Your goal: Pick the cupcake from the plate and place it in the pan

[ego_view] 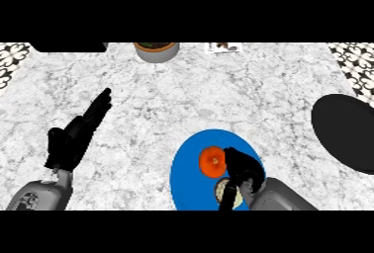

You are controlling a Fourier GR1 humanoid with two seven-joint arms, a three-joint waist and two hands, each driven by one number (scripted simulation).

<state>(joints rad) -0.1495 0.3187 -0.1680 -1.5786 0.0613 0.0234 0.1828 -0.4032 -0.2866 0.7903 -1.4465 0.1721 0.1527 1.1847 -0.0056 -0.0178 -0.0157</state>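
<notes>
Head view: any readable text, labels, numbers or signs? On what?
No text can be read.
Dark print on the white packet at the back: too small to read.
Dark marking on the left forearm: too blurred to read.
No marks show on the blue plate, black pan or grey pot.

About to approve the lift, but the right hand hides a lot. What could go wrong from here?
The cupcake is mostly hidden by the right hand, so a hold cannot be confirmed; lifting now may leave it on the blue plate.
The orange fruit lies right beside that hand and could get nudged.
The pan is partly cut off at the view's right edge, so placement is harder to judge.
</notes>
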